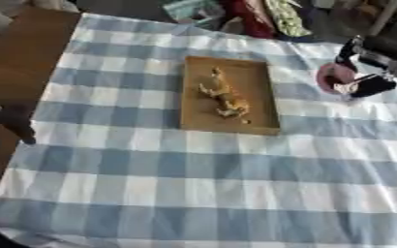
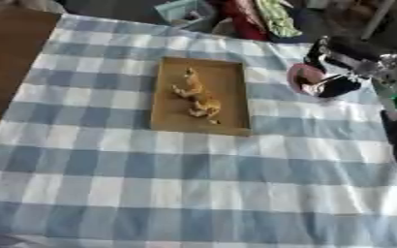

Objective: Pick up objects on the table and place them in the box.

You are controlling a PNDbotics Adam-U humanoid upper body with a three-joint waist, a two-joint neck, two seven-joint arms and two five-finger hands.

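A shallow brown box [image 1: 266,104] lies on the blue-and-white checked cloth, a little beyond the table's middle. Inside it lies a yellow-orange toy figure [image 1: 225,94]. To the right of the box my right hand [image 2: 336,83] comes in from the upper right, fingers curled round a round pink object [image 2: 299,76] held just above the cloth. My left hand [image 1: 11,123] hangs at the table's left edge, off the cloth; its fingers are too dark to read.
The checked cloth [image 1: 193,184] covers the table, with bare wooden tabletop [image 1: 15,53] showing at the left. Beyond the far edge lie coloured things: something teal [image 1: 189,9], red and green.
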